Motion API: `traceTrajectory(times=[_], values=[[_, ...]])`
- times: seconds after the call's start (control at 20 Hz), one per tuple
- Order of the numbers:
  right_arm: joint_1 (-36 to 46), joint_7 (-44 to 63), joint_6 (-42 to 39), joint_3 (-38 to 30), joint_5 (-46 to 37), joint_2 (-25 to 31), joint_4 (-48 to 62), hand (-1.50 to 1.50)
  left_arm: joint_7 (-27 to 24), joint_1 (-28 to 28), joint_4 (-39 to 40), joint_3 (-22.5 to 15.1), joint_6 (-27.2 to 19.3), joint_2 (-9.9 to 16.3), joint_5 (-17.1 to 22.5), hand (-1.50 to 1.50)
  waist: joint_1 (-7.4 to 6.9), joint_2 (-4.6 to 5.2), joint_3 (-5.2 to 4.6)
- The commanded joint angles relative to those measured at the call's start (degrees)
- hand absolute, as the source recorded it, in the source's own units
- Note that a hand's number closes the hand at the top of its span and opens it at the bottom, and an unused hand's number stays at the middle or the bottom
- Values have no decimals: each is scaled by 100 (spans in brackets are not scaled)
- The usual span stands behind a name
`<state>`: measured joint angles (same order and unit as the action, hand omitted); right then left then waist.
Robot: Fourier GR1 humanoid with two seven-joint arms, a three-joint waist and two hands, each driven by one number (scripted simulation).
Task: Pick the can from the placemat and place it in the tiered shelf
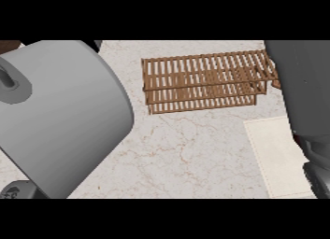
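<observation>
Neither robot hand shows here, folks, so whether the right robot hand or the left robot hand is clenched, released or grasping anything, I cannot tell. What we do get is forearms, and plenty of them. The right forearm (312, 88) fills the right edge, a broad grey mass up high, narrowing to a darker jointed section lower down. The left forearm (57, 116) sweeps across the left side, a big pale grey cylinder slanting from the upper left down towards the bottom edge.

Moving outward: the tiered shelf (205, 81), brown wooden slats, sits on the surface (188, 149) between the two forearms, its right end tucked behind the right forearm. Right at that junction there's a small brownish patch (274, 84) peeking past the arm's edge; what it is, I cannot say.

Below the shelf, the cream placemat (277, 154) lies at the right, partly covered by the right forearm. The can? Hidden from us; its position cannot be made out.
</observation>
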<state>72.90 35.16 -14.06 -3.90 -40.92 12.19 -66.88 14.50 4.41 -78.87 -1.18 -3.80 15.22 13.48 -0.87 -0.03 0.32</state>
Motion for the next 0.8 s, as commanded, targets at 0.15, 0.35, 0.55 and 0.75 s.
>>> traceTrajectory(times=[0.15,0.35,0.55,0.75], values=[[-107,-739,166,-57,65,107,403,150,464,-251,-191,92,70,116,44,0,15,5,-32],[-142,-532,115,-78,104,61,225,150,383,3,132,96,70,-14,-43,0,62,3,-34],[196,-801,-160,0,-5,297,787,150,-39,-206,421,187,232,26,-80,0,35,19,-37],[126,-295,803,-802,361,23,608,-150,268,-425,-274,97,70,-25,-71,0,2,-4,-30]])
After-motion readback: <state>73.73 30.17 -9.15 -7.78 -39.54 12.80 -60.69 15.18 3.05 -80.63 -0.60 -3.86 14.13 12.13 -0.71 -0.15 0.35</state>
